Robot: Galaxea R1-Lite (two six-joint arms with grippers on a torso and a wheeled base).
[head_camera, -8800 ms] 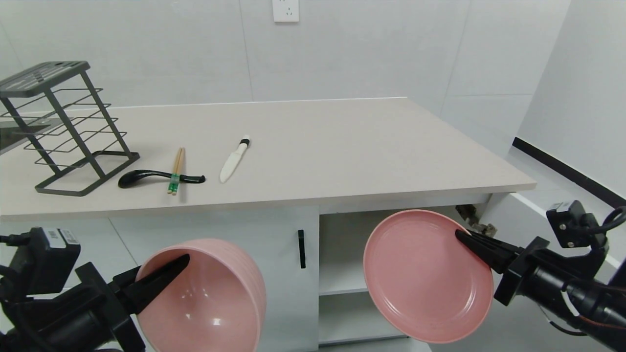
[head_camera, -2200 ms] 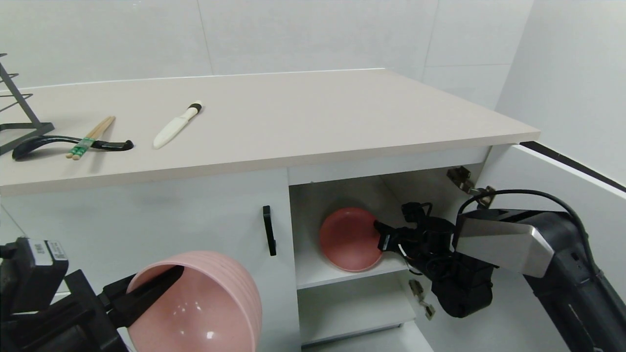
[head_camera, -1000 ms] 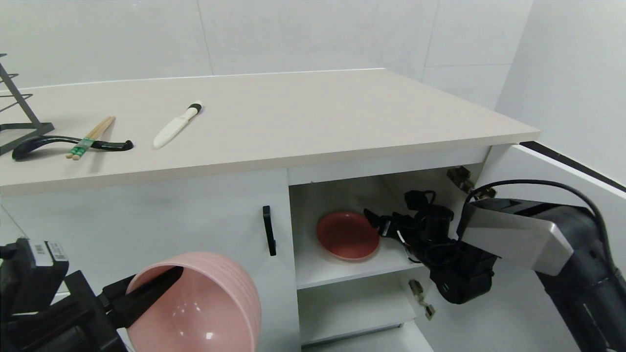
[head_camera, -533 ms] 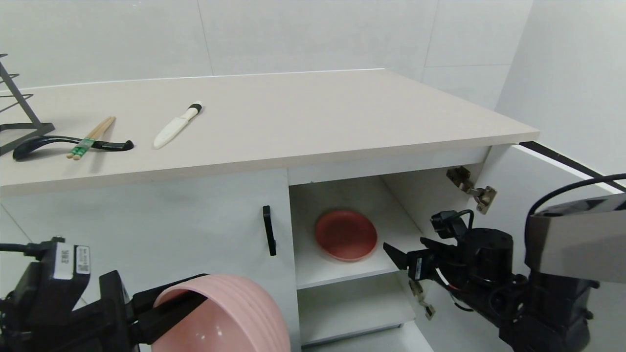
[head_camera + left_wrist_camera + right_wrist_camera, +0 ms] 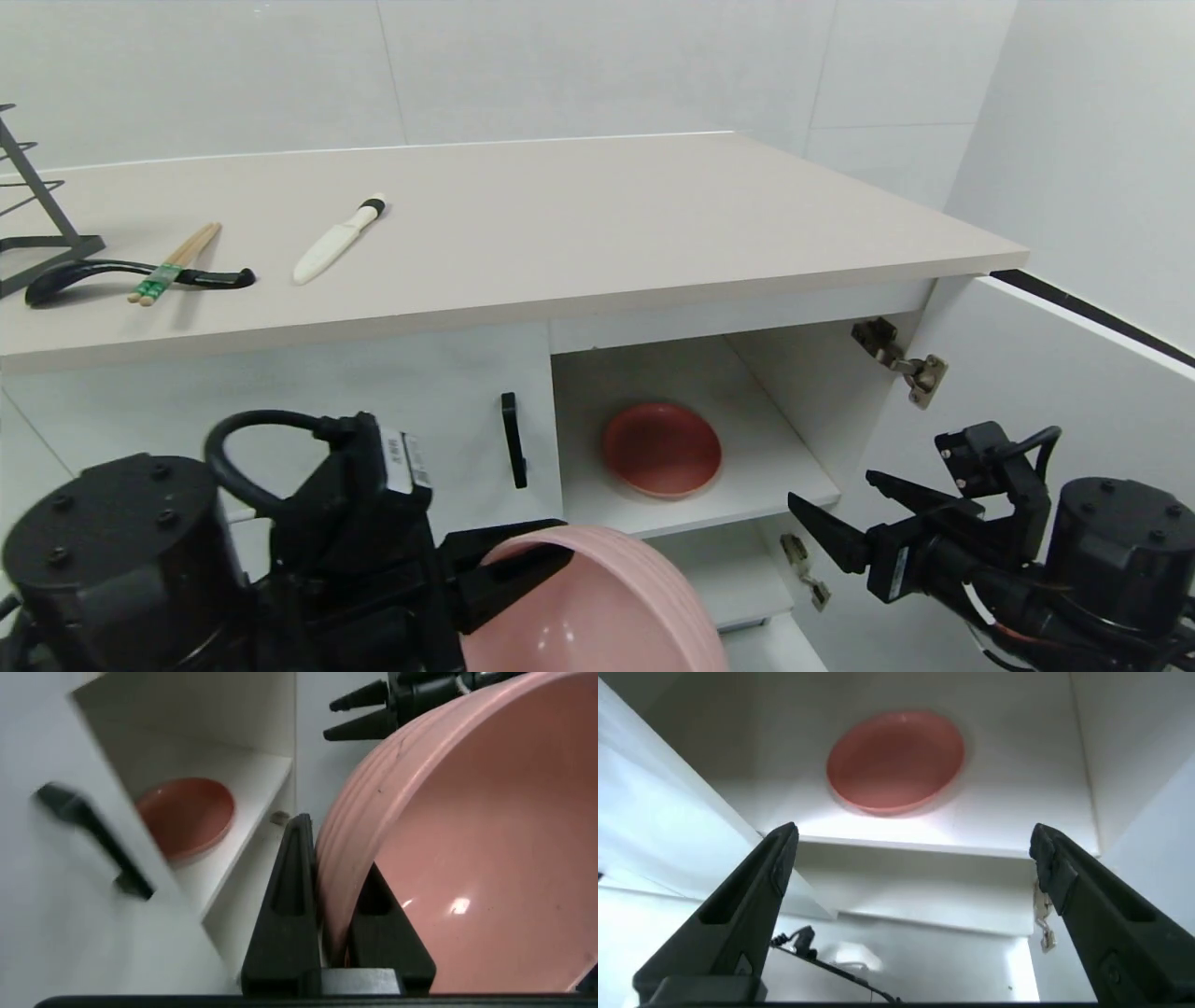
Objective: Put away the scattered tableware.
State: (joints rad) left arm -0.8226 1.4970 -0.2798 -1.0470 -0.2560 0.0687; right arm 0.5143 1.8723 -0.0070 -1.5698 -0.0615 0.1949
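Here the left claw [image 5: 332, 863] pinches a ribbed pink bowl [image 5: 467, 840]; the right claw [image 5: 910, 840] gapes wide facing a round plate [image 5: 895, 759].

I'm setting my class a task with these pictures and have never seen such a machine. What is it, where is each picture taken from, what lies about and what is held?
This is a robot with two arms, each ending in a two-fingered gripper. The picture showing both arms comes from a camera on its head, looking down at a kitchen counter and an open cupboard. The other two come from cameras on its wrists. The left gripper is shut on the rim of a pink bowl. The right gripper is open and empty, before the cupboard. A pink plate lies flat on the cupboard shelf. On the counter lie a white knife, chopsticks across a black spoon, and the foot of a dark rack.
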